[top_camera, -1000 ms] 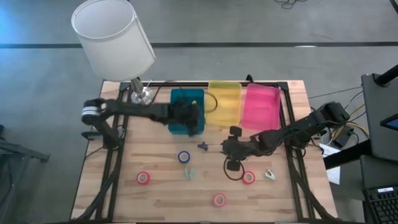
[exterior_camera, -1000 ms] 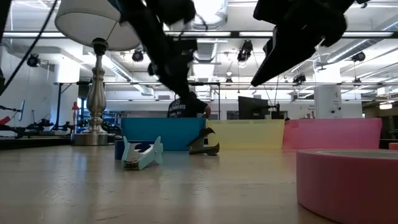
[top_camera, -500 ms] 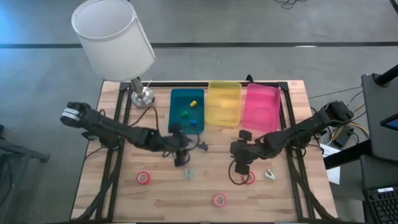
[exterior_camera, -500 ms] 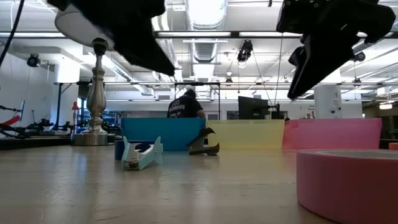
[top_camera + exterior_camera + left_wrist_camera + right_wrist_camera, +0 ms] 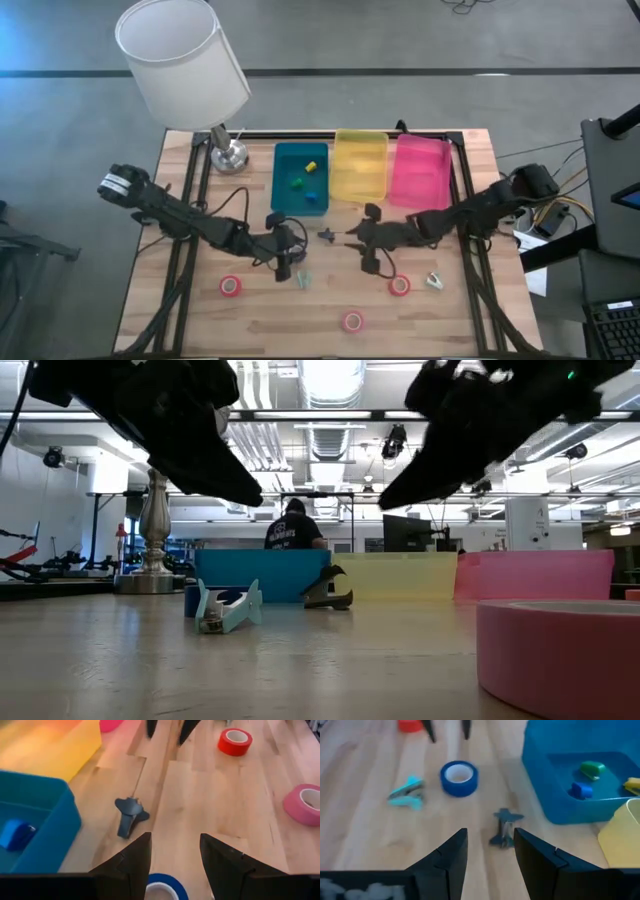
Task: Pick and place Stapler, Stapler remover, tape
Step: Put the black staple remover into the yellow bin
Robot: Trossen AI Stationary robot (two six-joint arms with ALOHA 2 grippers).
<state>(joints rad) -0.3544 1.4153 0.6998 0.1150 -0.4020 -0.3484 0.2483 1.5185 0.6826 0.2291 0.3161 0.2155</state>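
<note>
While both arms hover mid-table, left gripper is spread and empty over the blue tape; right gripper, also spread and empty, faces the dark staple remover. Remover looks light, rigid, slippery: pinch mid-body. Blue roll hidden from above; stapler blurred.

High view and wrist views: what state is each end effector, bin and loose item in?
Left end effector: open, above blue tape.
Right end effector: open, empty, facing stapler remover.
Teal stapler: lying loose, not gripped.
Teal bin: holds small blocks.
Yellow bin: empty.
Pink bin: empty.
</note>
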